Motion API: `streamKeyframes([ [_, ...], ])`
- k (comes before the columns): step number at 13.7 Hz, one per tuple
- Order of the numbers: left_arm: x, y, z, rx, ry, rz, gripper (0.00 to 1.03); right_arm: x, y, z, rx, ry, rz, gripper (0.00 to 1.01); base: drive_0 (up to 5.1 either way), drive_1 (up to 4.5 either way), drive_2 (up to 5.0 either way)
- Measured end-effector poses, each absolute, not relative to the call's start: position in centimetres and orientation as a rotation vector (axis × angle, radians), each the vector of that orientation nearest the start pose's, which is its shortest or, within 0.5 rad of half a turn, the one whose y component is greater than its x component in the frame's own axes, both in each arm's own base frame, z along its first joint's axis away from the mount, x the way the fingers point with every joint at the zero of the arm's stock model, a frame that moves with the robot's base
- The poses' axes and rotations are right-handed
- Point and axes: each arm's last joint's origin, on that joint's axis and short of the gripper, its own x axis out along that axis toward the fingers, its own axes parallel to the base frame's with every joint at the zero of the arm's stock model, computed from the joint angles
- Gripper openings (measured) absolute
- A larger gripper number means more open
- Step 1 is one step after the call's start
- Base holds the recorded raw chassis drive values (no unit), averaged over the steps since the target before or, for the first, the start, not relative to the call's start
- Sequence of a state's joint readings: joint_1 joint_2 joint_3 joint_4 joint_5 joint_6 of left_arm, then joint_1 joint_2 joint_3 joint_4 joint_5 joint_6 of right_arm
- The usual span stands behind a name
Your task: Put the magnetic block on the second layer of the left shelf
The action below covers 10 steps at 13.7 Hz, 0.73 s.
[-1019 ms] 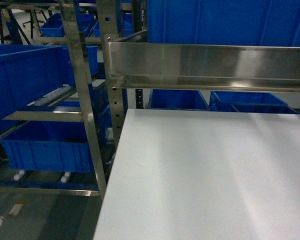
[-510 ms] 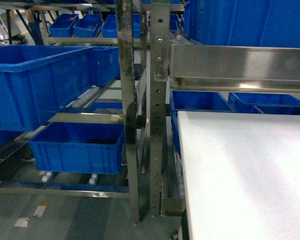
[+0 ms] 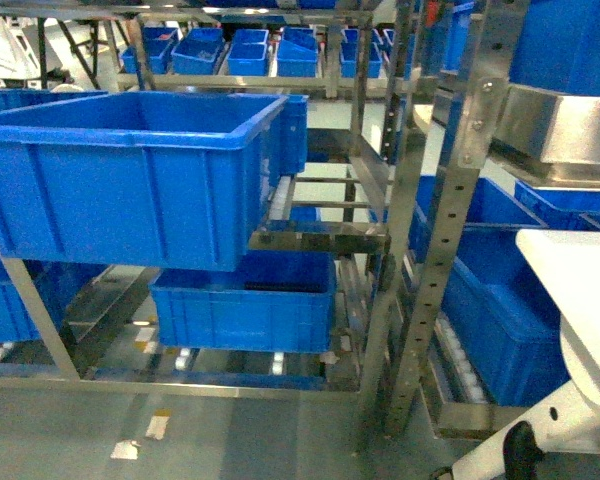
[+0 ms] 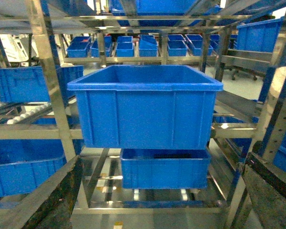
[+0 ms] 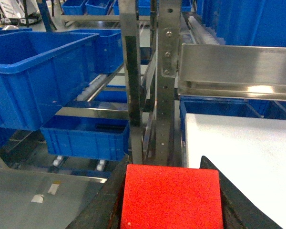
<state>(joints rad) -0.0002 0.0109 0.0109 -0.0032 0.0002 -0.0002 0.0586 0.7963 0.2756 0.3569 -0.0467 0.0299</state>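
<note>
The magnetic block, a plain bright-red cube with a grainy face, sits clamped in the right hand beside the white worktop edge. The left hand is spread apart, facing the large blue crate on the left shelf second layer, open air before its rim.

You can't see the bottom of the red magnetic block; the picture's lower edge cuts it off. The right gripper shows only dark finger parts on each side of the block. The left gripper is blurry, with its fingers cut off below. The white table runs off the head view's right edge.
</note>
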Motion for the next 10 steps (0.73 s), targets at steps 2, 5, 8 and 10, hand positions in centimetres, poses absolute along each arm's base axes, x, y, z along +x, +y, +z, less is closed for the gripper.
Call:
streamKeyframes([
  [2,9.77,0.0,16.59,0.0,0.004,0.0,0.98,17.28,1.15,20.65,0.029,0.166,0.103,0.34,-4.9,2.43,2.4],
  [5,9.77,0.0,16.62,0.0,0.002,0.0,0.98,17.28,1.15,20.69,0.029,0.162,0.103,0.33,-4.9,2.43,2.4],
  [8,9.77,0.0,16.59,0.0,0.005,0.0,0.98,17.27,1.15,20.67,0.029,0.164,0.103,0.33,-4.9,2.43,2.4],
  [10,9.77,0.0,16.61,0.0,0.003,0.002,0.98,17.27,1.16,20.7,0.029,0.162,0.105,0.33,-4.6,4.04,0.1],
])
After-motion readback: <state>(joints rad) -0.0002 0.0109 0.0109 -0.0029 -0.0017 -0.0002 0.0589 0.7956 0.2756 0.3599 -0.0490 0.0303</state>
